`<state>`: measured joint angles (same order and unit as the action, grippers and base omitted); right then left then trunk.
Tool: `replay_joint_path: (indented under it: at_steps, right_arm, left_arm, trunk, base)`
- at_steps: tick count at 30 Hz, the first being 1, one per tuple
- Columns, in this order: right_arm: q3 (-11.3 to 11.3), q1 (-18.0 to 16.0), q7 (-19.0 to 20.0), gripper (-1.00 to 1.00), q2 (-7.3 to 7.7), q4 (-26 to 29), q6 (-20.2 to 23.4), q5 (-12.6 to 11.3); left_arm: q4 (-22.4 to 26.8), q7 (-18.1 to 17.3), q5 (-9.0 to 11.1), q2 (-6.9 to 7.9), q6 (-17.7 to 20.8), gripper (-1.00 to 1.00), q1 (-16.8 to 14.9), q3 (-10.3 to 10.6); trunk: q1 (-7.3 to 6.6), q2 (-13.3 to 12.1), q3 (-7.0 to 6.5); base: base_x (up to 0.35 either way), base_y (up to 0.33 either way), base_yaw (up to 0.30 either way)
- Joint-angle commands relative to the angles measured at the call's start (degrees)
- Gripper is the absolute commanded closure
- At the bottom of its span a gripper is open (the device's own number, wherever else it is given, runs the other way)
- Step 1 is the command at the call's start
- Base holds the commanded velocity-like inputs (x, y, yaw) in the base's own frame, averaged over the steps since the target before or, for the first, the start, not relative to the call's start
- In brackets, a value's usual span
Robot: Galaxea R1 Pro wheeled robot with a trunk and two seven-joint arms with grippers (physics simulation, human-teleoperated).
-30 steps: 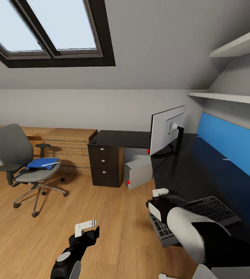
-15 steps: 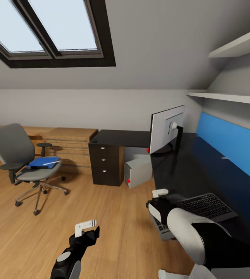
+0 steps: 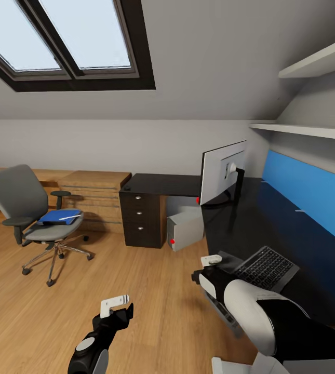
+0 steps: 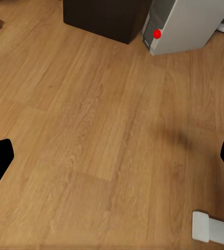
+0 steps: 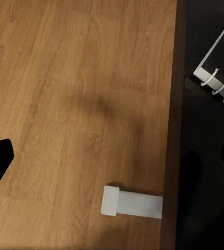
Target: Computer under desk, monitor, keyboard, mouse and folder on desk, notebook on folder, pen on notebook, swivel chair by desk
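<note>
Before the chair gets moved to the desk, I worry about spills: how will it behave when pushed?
The swivel chair stands on a splayed caster base, so it will probably roll easily on the smooth wood floor. It may also turn rather than track straight. The folder lies loose on the seat and might slide.

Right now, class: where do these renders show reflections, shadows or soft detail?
Head view: the glossy black desk mirrors the blue wall panel; daylight enters through the skylight. Left wrist view: a faint blurred shadow on the wood floor. Right wrist view: a soft dark shadow on the floor; wood grain looks smeared.
</note>
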<state>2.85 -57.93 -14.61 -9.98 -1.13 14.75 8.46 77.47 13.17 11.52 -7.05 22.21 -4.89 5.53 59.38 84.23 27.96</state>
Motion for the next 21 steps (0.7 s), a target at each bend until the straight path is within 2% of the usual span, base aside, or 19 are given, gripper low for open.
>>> replay_joint_path:
  at_steps: [1,10,21]
  right_arm:
    - [0.31,-0.08,-0.14,-1.00,-0.02,-0.10,0.19,0.59]
    - [0.31,-0.08,-0.05,-1.00,-0.02,-0.10,0.41,0.59]
    - [0.31,-0.08,0.00,-1.00,-0.02,-0.10,1.24,0.59]
  left_arm:
    - [0.08,0.51,0.60,0.02,0.20,-1.00,-0.03,0.10]
    - [0.06,0.51,0.60,0.02,0.20,-1.00,-0.03,0.10]
    - [0.07,0.45,0.60,0.00,0.39,-1.00,-0.03,0.10]
  trunk:
    - [0.00,0.04,0.06]
    - [0.00,0.04,0.06]
    - [0.00,0.04,0.06]
  base:
    - [0.000,0.000,0.000]
    - [-0.003,-0.001,0.000]
    - [-0.096,-0.044,0.000]
